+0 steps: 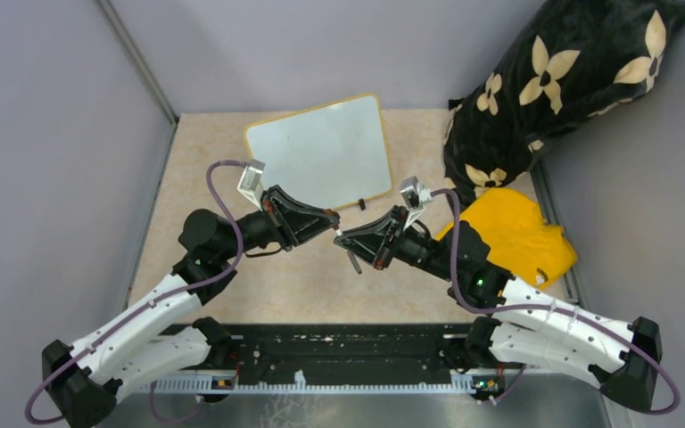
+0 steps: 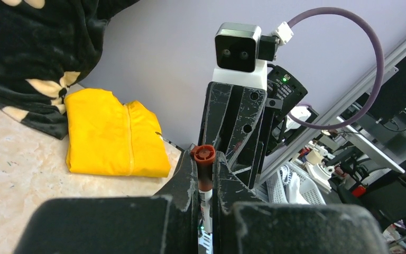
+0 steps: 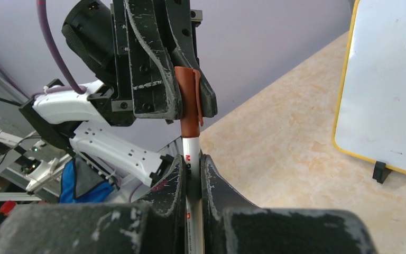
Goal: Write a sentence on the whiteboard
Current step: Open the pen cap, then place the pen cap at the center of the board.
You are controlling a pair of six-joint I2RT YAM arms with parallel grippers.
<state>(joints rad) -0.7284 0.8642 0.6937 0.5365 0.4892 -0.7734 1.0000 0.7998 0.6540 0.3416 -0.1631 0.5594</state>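
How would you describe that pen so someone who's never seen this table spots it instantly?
Find the yellow-framed white rectangular whiteboard at the back of the beige table. Just in front, the black left claw and right claw meet tip to tip. The thin white marker with the rust-brown cap is the only thing pinched between them.

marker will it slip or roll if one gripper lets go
Probably stiff: the marker runs straight between the left gripper on its brown cap and the right gripper on the white barrel. The smooth round barrel might slip, and would likely roll if dropped.
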